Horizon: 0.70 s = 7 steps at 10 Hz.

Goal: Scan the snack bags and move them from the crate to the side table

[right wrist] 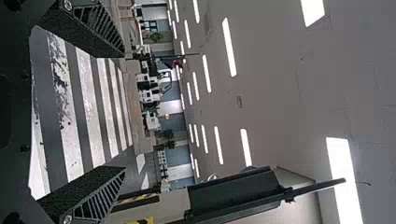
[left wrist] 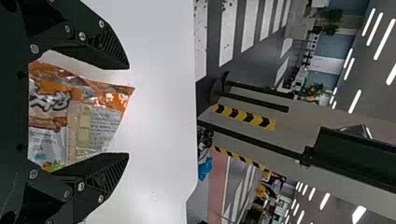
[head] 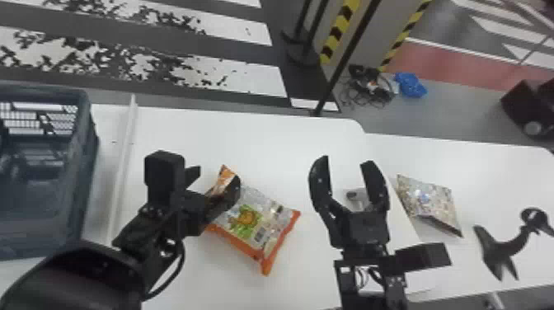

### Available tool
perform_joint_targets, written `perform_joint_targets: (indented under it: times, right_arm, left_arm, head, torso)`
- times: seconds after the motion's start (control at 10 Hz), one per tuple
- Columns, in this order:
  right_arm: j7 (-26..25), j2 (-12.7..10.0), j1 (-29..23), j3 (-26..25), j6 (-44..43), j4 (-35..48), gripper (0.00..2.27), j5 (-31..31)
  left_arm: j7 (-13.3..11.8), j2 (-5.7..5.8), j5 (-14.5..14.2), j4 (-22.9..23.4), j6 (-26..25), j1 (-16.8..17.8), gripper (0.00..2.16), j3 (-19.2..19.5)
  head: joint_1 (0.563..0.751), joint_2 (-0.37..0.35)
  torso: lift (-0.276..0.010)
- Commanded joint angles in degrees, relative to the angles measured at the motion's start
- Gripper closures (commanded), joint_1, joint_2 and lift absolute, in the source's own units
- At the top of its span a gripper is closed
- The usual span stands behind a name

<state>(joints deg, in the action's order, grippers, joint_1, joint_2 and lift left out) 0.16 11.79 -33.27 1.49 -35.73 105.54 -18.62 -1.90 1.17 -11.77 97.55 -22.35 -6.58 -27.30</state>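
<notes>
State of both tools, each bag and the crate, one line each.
Left tool: open, around part of the orange-edged bag
Right tool: open, holding nothing
Orange-edged bag: lying flat, unclamped
Other bag: lying on side table
Crate: upright, open-topped

"Where's the light coming from?"

"Overhead. Rows of white lamps line the ceiling, and the closest panels glare, pure white."

"And the middle table?"

"Bright, quite evenly lit, its shadows soft and faint. Inside the crate, at the left, it's dimmer."
</notes>
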Motion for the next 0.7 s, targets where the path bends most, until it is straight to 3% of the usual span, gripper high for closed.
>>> perform_joint_targets:
  times: [0.0,0.3,0.4,0.5,0.6]
  right_arm:
    - [0.1,0.07,0.31,0.0,0.89,0.02,0.06,-0.28]
    - [1.95,0.6,2.94,-0.26,5.46,-1.92,0.11,-2.65]
    - [6.43,0.6,4.52,-1.14,11.79,-2.79,0.46,-3.44]
    - [8.19,0.6,6.55,-1.14,15.65,-4.64,1.49,-3.44]
    - [10.3,0.6,8.57,-1.23,19.87,-6.49,2.15,-4.06]
  left_arm:
    - [0.4,1.46,0.43,5.11,0.42,-2.64,0.07,0.84]
    - [2.95,7.26,1.14,18.64,0.77,-9.94,0.07,7.7]
    - [2.78,8.14,0.87,23.12,0.77,-13.46,0.07,12.27]
    - [1.81,9.2,-1.41,26.73,0.77,-16.8,0.07,17.54]
    - [1.11,10.25,-5.19,29.45,0.6,-19.78,0.07,23.26]
  head:
    - [0.695,-0.35]
    - [0.695,-0.35]
    - [0.695,-0.334]
    - [0.695,-0.272]
    - [0.695,-0.201]
  torso:
    - [-0.087]
    - [-0.087]
    - [-0.087]
    - [-0.087]
    - [-0.087]
